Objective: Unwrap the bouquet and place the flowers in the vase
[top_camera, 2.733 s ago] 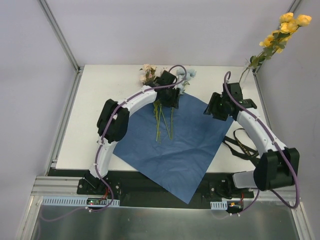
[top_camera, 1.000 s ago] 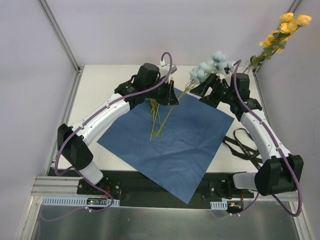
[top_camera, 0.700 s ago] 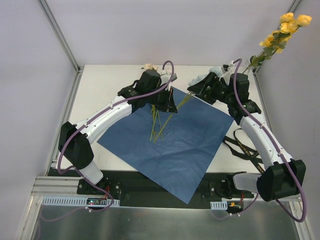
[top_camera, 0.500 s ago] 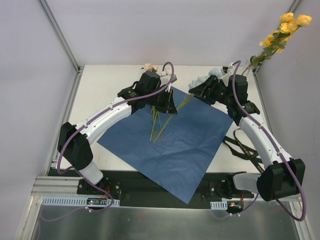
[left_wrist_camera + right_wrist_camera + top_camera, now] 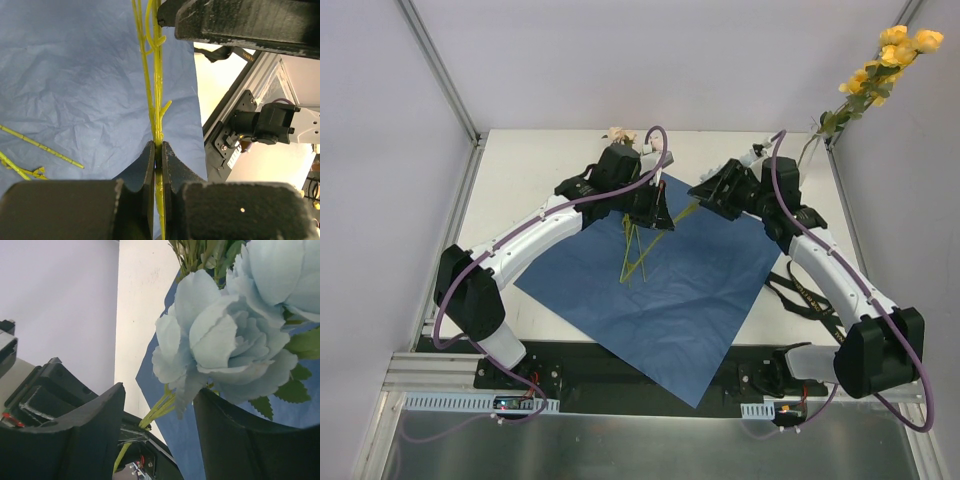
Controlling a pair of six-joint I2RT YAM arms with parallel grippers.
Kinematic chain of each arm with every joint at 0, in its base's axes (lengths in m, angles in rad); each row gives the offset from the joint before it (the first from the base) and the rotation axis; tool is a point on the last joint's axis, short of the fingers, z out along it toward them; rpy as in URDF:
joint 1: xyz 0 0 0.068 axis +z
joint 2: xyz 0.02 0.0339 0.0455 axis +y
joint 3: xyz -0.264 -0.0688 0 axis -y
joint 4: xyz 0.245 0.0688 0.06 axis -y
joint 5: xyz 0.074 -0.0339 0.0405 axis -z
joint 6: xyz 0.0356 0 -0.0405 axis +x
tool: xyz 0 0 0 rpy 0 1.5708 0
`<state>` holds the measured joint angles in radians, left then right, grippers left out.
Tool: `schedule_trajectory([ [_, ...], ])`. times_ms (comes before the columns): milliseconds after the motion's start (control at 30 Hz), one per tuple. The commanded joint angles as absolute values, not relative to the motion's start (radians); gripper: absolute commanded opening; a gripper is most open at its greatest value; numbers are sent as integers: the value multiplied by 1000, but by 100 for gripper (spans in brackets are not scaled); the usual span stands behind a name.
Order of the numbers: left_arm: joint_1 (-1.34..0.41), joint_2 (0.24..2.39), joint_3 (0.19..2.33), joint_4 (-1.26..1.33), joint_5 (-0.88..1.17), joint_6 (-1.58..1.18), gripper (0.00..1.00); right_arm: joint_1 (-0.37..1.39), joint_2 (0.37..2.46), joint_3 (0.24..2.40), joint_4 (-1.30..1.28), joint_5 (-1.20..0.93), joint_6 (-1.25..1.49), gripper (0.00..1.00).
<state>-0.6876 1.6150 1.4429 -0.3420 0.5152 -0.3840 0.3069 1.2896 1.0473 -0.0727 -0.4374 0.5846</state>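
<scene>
Left pincer is pressed together on a thin green stem, which runs straight out from the fingertips over the blue paper. Right pincer stands part spread with the pale-blue spray between its fingers. I cannot tell whether it truly pinches the stalks or only brackets them.

Progress, my read: the unwrap is done. The paper lies flat on the surface, with the black ribbon just beside the sheet's right edge. The yellow spray stands up at the far right corner, its stalk running down to the vase. The glass is barely visible, so I count one in.

Left to go:
- the pale-blue spray
- the bunch with cream blooms showing just behind the left pincer
- loose stems lying on the paper

Both pincers sit near each other over the sheet's far corner, which looks like a handover. The vase is well apart from the left pincer and nearer the right pincer, beyond it toward the far right.
</scene>
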Motion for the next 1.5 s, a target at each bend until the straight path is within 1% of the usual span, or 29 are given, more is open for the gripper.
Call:
schedule_trajectory([
  [0, -693, 1555, 1445, -296, 546, -377, 0, 311, 1292, 1031, -77, -373, 623, 57],
  [33, -695, 1555, 1443, -296, 543, -374, 0, 310, 1290, 1029, -83, -370, 632, 52],
  [67, -695, 1555, 1445, -296, 538, -371, 0, 311, 1290, 1028, -89, -370, 643, 49],
  [100, -695, 1555, 1442, -296, 537, -370, 0, 313, 1282, 1025, -98, -370, 652, 48],
  [167, -695, 1558, 1442, -295, 528, -367, 0, 314, 1270, 1006, -104, -371, 660, 48],
  [200, -695, 1562, 1442, -295, 531, -367, 0, 314, 1258, 1002, -109, -371, 657, 50],
  [233, -695, 1566, 1440, -295, 529, -367, 0, 318, 1250, 999, -118, -370, 654, 55],
  [333, -695, 1575, 1443, -296, 534, -370, 0, 318, 1223, 989, -144, -353, 652, 64],
  [533, -693, 1595, 1445, -293, 538, -371, 0, 322, 1201, 968, -135, -348, 672, 67],
  [700, -693, 1608, 1445, -293, 535, -376, 0, 322, 1174, 965, -152, -345, 678, 73],
  [767, -693, 1608, 1448, -291, 538, -377, 0, 327, 1157, 934, -141, -327, 733, 74],
  [867, -692, 1603, 1450, -291, 549, -379, 0, 339, 1125, 833, -16, -286, 837, 73],
  [967, -690, 1598, 1450, -291, 557, -380, 0, 337, 1134, 819, 23, -250, 862, 64],
  [1033, -692, 1594, 1448, -288, 561, -379, 0, 337, 1147, 844, 35, -245, 859, 61],
  [1367, -692, 1582, 1437, -279, 577, -385, 0, 337, 1224, 873, 130, -258, 894, 61],
  [1467, -692, 1580, 1436, -278, 581, -385, 0, 337, 1215, 870, 133, -239, 890, 59],
])
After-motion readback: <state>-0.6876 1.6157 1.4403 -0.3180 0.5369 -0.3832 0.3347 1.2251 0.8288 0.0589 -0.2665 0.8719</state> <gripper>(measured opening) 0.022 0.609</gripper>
